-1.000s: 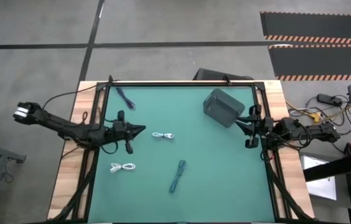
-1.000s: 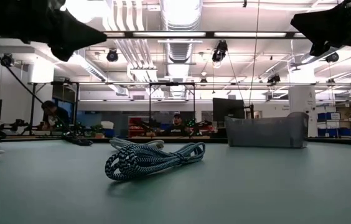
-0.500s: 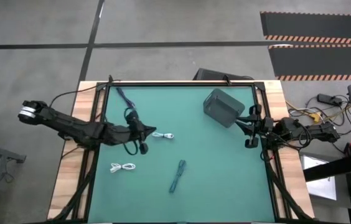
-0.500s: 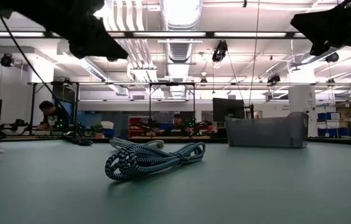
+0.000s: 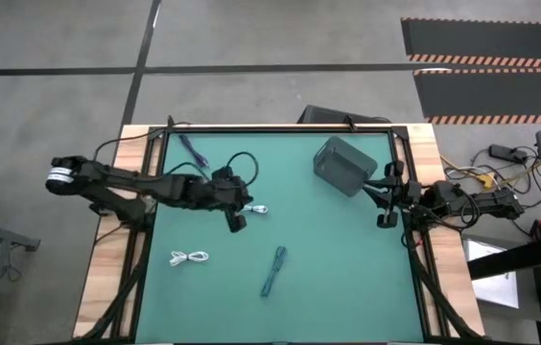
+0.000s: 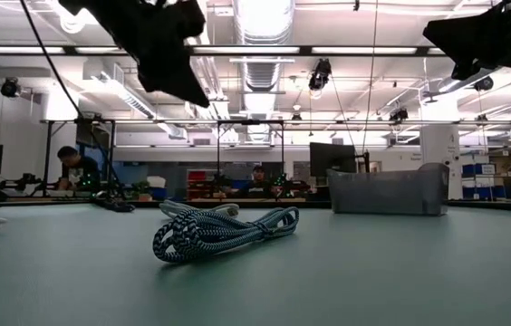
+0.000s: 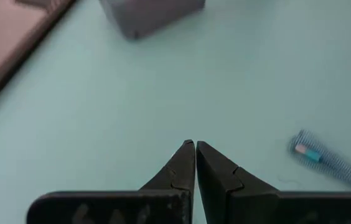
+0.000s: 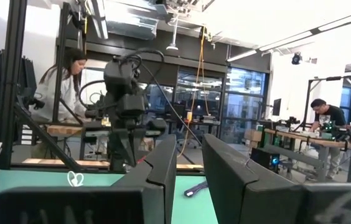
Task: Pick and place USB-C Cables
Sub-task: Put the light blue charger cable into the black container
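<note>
Four cable bundles lie flat on the green mat (image 5: 347, 278): a dark blue one (image 5: 192, 150) at the far left, a white one (image 5: 260, 209) mid-left, a second white one (image 5: 190, 257) nearer the front, and a teal braided one (image 5: 273, 270), which is also in the low view (image 6: 224, 231). My left gripper (image 5: 248, 205) is shut, empty and high above the mat (image 6: 169, 54), over the left end of the mid-left white cable. In its wrist view (image 7: 195, 146) that cable is hidden and the teal cable's end (image 7: 325, 160) shows. My right gripper (image 5: 383, 203) waits open at the right edge (image 8: 188, 155).
A grey bin (image 5: 341, 165) stands at the far right of the mat, also in the low view (image 6: 389, 190). Black robot wiring loops over the left arm (image 5: 237, 158). People stand at benches in the room beyond the table.
My left gripper has gone toward the table's right edge, from near the left rim to over the left end of the mid-left white cable, staying high above the mat. The cables have not moved.
</note>
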`<state>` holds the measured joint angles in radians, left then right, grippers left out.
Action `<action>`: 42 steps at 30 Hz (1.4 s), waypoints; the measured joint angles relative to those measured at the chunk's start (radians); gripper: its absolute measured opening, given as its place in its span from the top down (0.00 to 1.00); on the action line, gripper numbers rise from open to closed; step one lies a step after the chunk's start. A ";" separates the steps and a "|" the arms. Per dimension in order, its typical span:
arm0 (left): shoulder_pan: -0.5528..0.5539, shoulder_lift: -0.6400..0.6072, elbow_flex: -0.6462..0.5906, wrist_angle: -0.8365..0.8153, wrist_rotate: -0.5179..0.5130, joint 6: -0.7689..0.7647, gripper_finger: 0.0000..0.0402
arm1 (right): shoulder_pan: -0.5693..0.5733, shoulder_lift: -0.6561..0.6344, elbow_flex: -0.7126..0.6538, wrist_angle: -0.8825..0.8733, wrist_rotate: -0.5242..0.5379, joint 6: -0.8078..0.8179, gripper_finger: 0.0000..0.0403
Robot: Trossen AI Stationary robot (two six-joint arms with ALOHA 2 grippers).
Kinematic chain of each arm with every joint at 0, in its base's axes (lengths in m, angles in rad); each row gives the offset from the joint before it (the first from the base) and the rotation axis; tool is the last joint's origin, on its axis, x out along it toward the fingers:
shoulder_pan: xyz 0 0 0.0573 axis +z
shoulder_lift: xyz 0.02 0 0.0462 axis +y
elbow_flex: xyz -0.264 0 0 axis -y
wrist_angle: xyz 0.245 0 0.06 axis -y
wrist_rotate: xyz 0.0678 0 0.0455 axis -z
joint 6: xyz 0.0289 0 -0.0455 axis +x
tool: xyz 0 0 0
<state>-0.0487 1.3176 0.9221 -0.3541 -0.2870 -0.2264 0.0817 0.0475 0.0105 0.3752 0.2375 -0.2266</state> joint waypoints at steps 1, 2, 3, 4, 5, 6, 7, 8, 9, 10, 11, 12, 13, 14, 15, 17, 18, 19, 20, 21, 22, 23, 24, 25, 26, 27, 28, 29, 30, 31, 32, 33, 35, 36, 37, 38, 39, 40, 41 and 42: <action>0.009 0.015 0.014 -0.031 0.013 0.000 1.00 | 0.000 0.000 0.000 0.000 0.000 -0.002 0.83; 0.017 0.031 0.029 -0.061 0.026 0.000 1.00 | 0.000 0.000 0.000 0.000 0.000 -0.002 0.83; 0.024 0.048 0.044 -0.094 0.038 -0.001 1.00 | 0.000 0.000 0.000 0.000 0.000 -0.002 0.83; 0.030 0.065 0.058 -0.129 0.050 -0.001 1.00 | 0.000 0.000 0.000 0.000 0.000 -0.002 0.83; 0.035 0.081 0.069 -0.162 0.054 -0.001 1.00 | 0.000 0.000 0.000 0.000 0.000 -0.005 0.83; 0.040 0.096 0.079 -0.191 0.063 0.002 1.00 | 0.000 0.000 0.000 0.000 0.000 -0.010 0.83; 0.045 0.114 0.090 -0.221 0.068 0.009 1.00 | 0.000 0.000 0.000 0.000 0.000 -0.011 0.83; 0.050 0.130 0.101 -0.250 0.074 0.022 1.00 | 0.000 0.000 0.000 0.000 0.001 -0.012 0.83; 0.056 0.148 0.114 -0.282 0.085 0.031 1.00 | 0.000 0.000 0.000 0.000 0.001 -0.013 0.83; 0.062 0.164 0.126 -0.310 0.095 0.045 1.00 | 0.000 0.000 0.000 0.000 0.001 -0.018 0.83; 0.067 0.182 0.138 -0.329 0.098 0.056 1.00 | 0.000 0.000 0.000 0.000 0.001 -0.021 0.83; 0.071 0.200 0.146 -0.340 0.103 0.069 1.00 | 0.000 0.000 0.000 0.000 0.001 -0.022 0.83; 0.075 0.216 0.150 -0.346 0.104 0.083 1.00 | 0.000 0.000 0.000 0.000 0.001 -0.022 0.83; 0.077 0.231 0.153 -0.347 0.104 0.100 1.00 | 0.000 0.000 0.000 0.000 0.001 -0.022 0.83; 0.080 0.244 0.156 -0.345 0.106 0.119 1.00 | 0.000 0.000 0.000 0.000 0.001 -0.022 0.83; 0.085 0.273 0.166 -0.344 0.117 0.155 1.00 | 0.000 0.000 0.000 0.001 0.001 -0.022 0.83; 0.089 0.286 0.170 -0.345 0.127 0.166 1.00 | 0.000 0.000 0.000 0.000 0.001 -0.022 0.83; 0.093 0.299 0.174 -0.345 0.137 0.177 1.00 | 0.000 0.000 0.000 0.001 0.001 -0.022 0.83; 0.095 0.309 0.179 -0.344 0.147 0.181 1.00 | 0.000 0.000 0.000 0.001 0.001 -0.022 0.83; 0.098 0.319 0.182 -0.343 0.153 0.184 0.99 | 0.000 0.000 0.000 0.001 0.001 -0.022 0.83; 0.101 0.327 0.185 -0.345 0.157 0.188 0.98 | 0.000 0.000 0.000 0.001 0.001 -0.022 0.83; 0.102 0.332 0.186 -0.344 0.158 0.191 0.97 | 0.000 0.000 0.000 0.001 0.001 -0.022 0.83; 0.102 0.336 0.187 -0.344 0.158 0.201 0.94 | 0.000 0.000 0.000 0.000 0.001 -0.022 0.83; 0.103 0.340 0.187 -0.344 0.157 0.214 0.91 | 0.000 0.000 0.000 0.000 0.001 -0.021 0.83; 0.102 0.342 0.188 -0.343 0.157 0.228 0.88 | 0.000 0.000 0.000 0.000 0.001 -0.021 0.83; 0.102 0.343 0.187 -0.341 0.157 0.233 0.84 | 0.000 0.000 0.000 0.000 0.001 -0.021 0.83; 0.102 0.343 0.184 -0.335 0.157 0.234 0.80 | 0.000 0.000 0.000 0.000 0.001 -0.021 0.83; 0.102 0.343 0.182 -0.335 0.157 0.234 0.76 | 0.000 0.000 0.000 -0.001 0.001 -0.021 0.83; 0.102 0.343 0.181 -0.334 0.156 0.234 0.72 | 0.000 0.000 0.000 -0.001 0.001 -0.021 0.83; 0.102 0.343 0.180 -0.331 0.154 0.234 0.69 | 0.000 0.000 0.000 -0.002 0.001 -0.021 0.83; 0.102 0.343 0.179 -0.324 0.152 0.234 0.65 | 0.000 0.000 0.000 -0.002 0.001 -0.021 0.83; 0.102 0.343 0.176 -0.315 0.150 0.234 0.62 | 0.000 0.000 0.000 -0.002 0.001 -0.021 0.83; 0.102 0.343 0.171 -0.296 0.149 0.238 0.57 | 0.000 0.000 0.000 -0.002 0.001 -0.021 0.83; 0.102 0.343 0.168 -0.287 0.148 0.244 0.55 | 0.000 0.000 0.000 -0.002 0.001 -0.021 0.83; 0.102 0.344 0.166 -0.277 0.148 0.254 0.54 | 0.000 0.000 0.000 -0.002 0.001 -0.021 0.83; 0.102 0.348 0.165 -0.265 0.148 0.263 0.53 | 0.000 0.000 0.000 -0.002 0.001 -0.021 0.83; 0.102 0.352 0.162 -0.254 0.148 0.265 0.53 | 0.000 0.000 0.000 -0.002 0.001 -0.021 0.83; 0.102 0.360 0.160 -0.248 0.148 0.265 0.52 | 0.000 0.000 0.000 -0.002 0.001 -0.021 0.83; 0.102 0.368 0.160 -0.246 0.148 0.266 0.52 | 0.000 0.000 0.000 -0.002 0.001 -0.021 0.83; 0.102 0.377 0.159 -0.240 0.148 0.267 0.52 | 0.000 0.000 0.000 -0.002 0.001 -0.021 0.83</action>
<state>0.0532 1.6947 1.0813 -0.5942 -0.1387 0.0410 0.0814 0.0475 0.0108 0.3737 0.2383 -0.2474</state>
